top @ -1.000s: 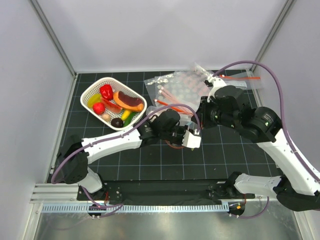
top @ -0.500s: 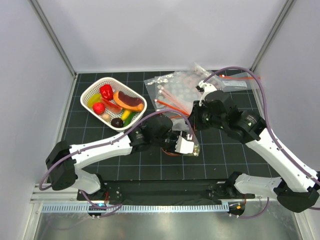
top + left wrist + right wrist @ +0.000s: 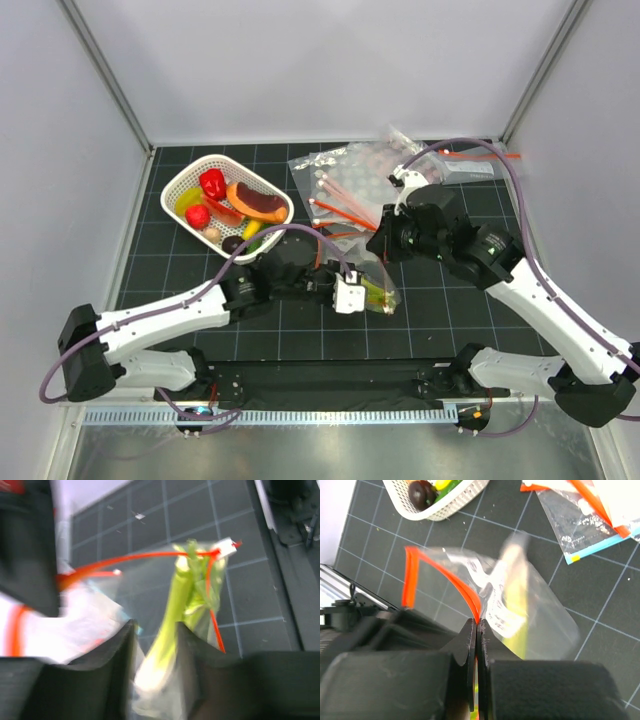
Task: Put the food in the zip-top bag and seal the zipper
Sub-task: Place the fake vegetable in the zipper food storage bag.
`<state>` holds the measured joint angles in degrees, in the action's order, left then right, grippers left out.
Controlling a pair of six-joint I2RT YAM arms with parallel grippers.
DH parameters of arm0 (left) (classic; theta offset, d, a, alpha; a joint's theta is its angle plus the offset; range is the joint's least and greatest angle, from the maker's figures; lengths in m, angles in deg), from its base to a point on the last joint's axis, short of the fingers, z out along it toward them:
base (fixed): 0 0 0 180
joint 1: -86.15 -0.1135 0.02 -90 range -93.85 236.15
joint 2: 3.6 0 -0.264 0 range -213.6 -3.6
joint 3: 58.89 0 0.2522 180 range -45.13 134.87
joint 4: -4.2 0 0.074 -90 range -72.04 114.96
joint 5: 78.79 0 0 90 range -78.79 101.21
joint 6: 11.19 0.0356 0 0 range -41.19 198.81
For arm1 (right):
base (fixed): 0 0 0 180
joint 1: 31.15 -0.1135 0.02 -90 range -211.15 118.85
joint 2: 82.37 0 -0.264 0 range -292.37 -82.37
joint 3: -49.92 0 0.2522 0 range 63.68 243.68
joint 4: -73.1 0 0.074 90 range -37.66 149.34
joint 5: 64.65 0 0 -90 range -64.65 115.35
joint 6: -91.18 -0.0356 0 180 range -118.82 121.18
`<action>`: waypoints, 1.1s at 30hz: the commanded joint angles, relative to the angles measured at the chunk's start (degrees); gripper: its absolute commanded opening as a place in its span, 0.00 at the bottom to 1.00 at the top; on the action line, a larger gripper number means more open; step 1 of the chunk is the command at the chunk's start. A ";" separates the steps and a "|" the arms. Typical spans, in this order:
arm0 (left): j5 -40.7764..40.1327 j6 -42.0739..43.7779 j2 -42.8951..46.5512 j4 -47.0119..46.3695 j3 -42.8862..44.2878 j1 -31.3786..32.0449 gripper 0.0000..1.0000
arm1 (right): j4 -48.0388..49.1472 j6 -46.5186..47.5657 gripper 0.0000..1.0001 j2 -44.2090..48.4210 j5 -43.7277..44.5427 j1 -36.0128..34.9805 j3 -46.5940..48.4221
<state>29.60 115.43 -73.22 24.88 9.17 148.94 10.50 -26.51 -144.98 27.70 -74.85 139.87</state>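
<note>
Leafy stalk (image 3: 172,605) tip inside bag (image 3: 540,615), one side clamped.
Left fingers (image 3: 117,665) are open near its white end; right fingers (image 3: 465,650) pinch the zipper (image 3: 410,575) edge, open tabletop (image 3: 600,645) beyond.

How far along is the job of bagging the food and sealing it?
Partly done: the leafy stalk's green end is already inside the zip-top bag. In hand: the left gripper is open near the stalk's white end, and the right gripper pinches the zipper, with the mouth open. Left: the other toy foods lie in the white basket, and the zipper is unsealed.
</note>
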 commanded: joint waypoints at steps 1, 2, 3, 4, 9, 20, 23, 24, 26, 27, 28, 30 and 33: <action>-3.88 -3.57 3.70 -7.96 -0.95 0.32 0.36 | 5.07 0.43 0.01 2.31 -0.42 0.28 -1.73; -4.50 -4.10 4.06 -8.49 -1.39 0.32 0.31 | 5.77 0.78 0.01 2.32 -0.42 0.28 -2.61; -4.33 -4.54 4.23 -8.85 -1.48 0.32 0.29 | 5.95 0.87 0.01 2.32 -0.33 0.46 -2.88; -3.81 -4.72 4.50 -8.94 -1.48 0.32 0.28 | 6.47 0.96 0.01 2.32 -0.33 0.37 -3.23; -0.38 -4.72 5.20 -8.33 -1.66 0.32 0.32 | 7.88 1.49 0.01 1.18 -0.24 0.81 -3.32; 7.10 0.03 6.96 -7.44 -3.42 2.87 0.49 | 8.67 1.31 0.01 -0.06 -1.47 1.16 -3.23; 6.39 -0.32 5.91 -7.53 -2.80 3.57 0.51 | 9.02 1.23 0.01 -0.23 -1.65 1.16 -3.32; 5.70 -0.67 5.56 -7.62 -2.54 3.75 0.51 | 8.94 1.23 0.01 -0.23 -1.65 1.16 -3.41; 4.90 -1.37 4.16 -7.71 -1.66 4.01 0.47 | 9.29 1.14 0.01 -0.32 -1.65 1.16 -3.50; 4.64 -2.07 3.54 -7.80 -1.31 4.01 0.46 | 9.38 1.14 0.01 -0.32 -1.65 1.16 -3.67; 4.72 -2.52 3.10 -7.97 -0.70 4.10 0.43 | 9.55 1.14 0.01 -0.32 -1.65 1.16 -3.76; 4.55 -3.48 1.60 -9.02 -0.25 4.01 0.40 | 9.73 1.05 0.01 -0.41 -1.65 1.25 -3.94; 3.23 -5.41 -0.51 -11.13 0.36 4.10 0.37 | 9.99 0.96 0.01 -0.41 -3.49 1.16 -4.03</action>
<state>34.11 112.50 -72.35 18.41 6.59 152.79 16.54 -25.76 -145.42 26.02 -73.78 135.97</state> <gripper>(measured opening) 0.378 0.037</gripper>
